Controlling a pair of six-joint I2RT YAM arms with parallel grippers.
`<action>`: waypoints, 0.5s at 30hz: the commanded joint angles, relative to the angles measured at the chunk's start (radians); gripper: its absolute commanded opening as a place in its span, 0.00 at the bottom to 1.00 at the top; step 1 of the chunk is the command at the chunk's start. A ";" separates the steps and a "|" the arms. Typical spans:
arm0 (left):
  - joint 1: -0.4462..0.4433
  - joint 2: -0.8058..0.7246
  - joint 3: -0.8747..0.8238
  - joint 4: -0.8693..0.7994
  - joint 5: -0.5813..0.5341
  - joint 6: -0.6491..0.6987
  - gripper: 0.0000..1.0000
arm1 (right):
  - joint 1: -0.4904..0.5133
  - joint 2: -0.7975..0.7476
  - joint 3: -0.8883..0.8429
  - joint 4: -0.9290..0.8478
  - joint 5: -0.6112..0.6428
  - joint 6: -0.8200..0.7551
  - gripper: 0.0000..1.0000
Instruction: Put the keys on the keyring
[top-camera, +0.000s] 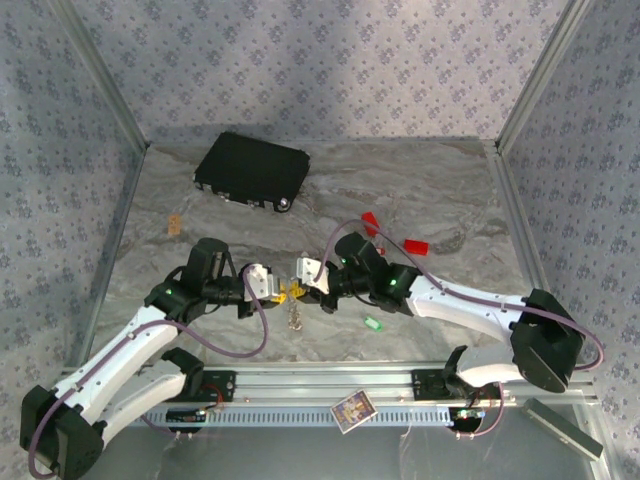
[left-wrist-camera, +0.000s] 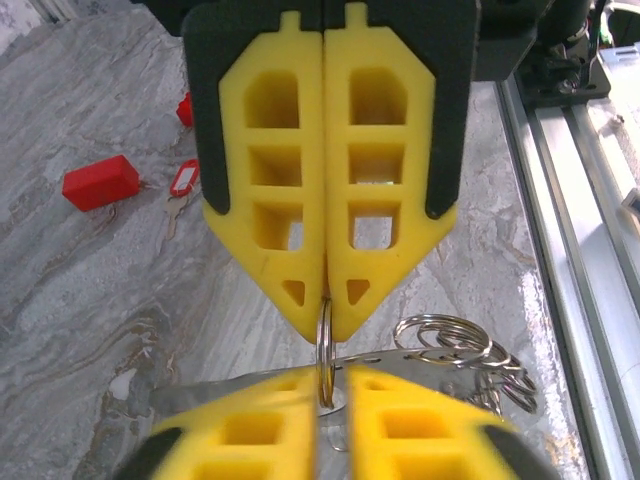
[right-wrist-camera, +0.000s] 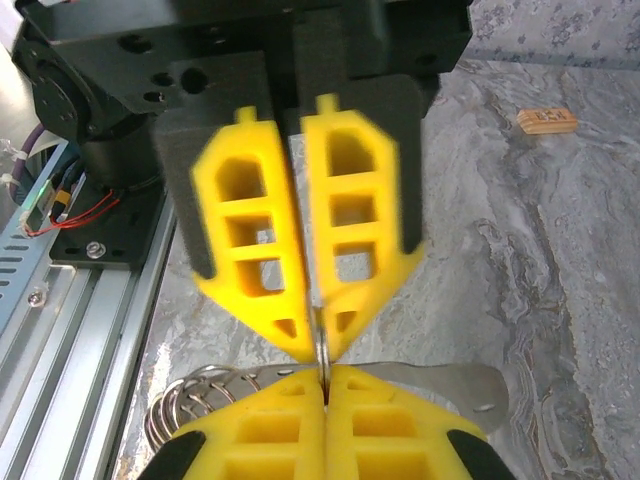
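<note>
Keyring (left-wrist-camera: 460, 352) is hanging mid-table between both arms. I'm seeing the right gripper (left-wrist-camera: 325, 322) pinched tight on its thin wire and the left gripper (right-wrist-camera: 319, 342) letting go of the same wire from the opposite side. I'm judging it light, stiff and slippery, so I'm favouring edge-on grips. Green key (top-camera: 372, 323) is lying near right, and red key (left-wrist-camera: 183, 180) is sitting farther off.

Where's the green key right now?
Top view: the green key lies on the table, right of centre, between the right arm and the near rail.
</note>
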 joint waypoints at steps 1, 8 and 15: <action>-0.007 -0.001 0.001 0.002 0.012 0.014 0.20 | 0.008 0.001 0.043 -0.004 0.006 -0.014 0.00; -0.007 -0.002 0.003 -0.001 0.021 0.012 0.20 | 0.013 0.008 0.050 -0.013 0.020 -0.028 0.00; -0.008 -0.004 0.009 -0.004 0.029 0.010 0.12 | 0.023 0.016 0.062 -0.022 0.037 -0.037 0.00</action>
